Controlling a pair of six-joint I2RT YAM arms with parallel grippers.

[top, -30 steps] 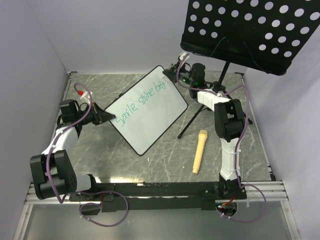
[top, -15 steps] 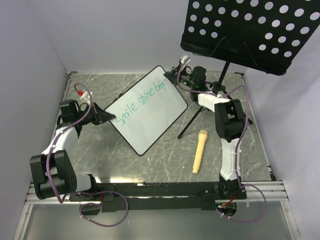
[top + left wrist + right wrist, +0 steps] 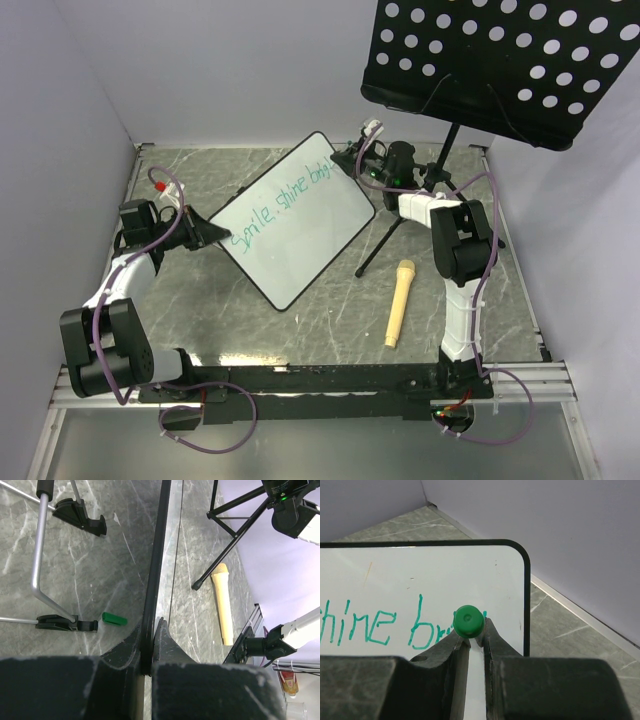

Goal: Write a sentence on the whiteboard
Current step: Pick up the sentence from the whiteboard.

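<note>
The whiteboard point(image 3: 300, 235) lies slanted on the marble table, propped on a wire stand point(image 3: 39, 570). The teal sentence point(image 3: 282, 204) runs along its upper long edge and reads about "Smile, shine brig". My left gripper point(image 3: 218, 236) is shut on the board's black frame point(image 3: 156, 555) at the near-left end; in the left wrist view the left gripper point(image 3: 150, 629) pinches it edge-on. My right gripper point(image 3: 353, 160) is at the far right corner, shut on a green-ended marker point(image 3: 468, 620). The marker stands over the last letters of the sentence point(image 3: 375, 626), with its tip hidden.
A black perforated music stand point(image 3: 500, 60) overhangs the back right, and its tripod legs point(image 3: 382, 242) reach down beside the board. A beige microphone-shaped cylinder point(image 3: 398, 302) lies right of centre. A green cap point(image 3: 114, 618) rests on the table under the board.
My right gripper with the marker has moved slightly lower, and the last word has grown a little. The left arm and the board have not moved.
</note>
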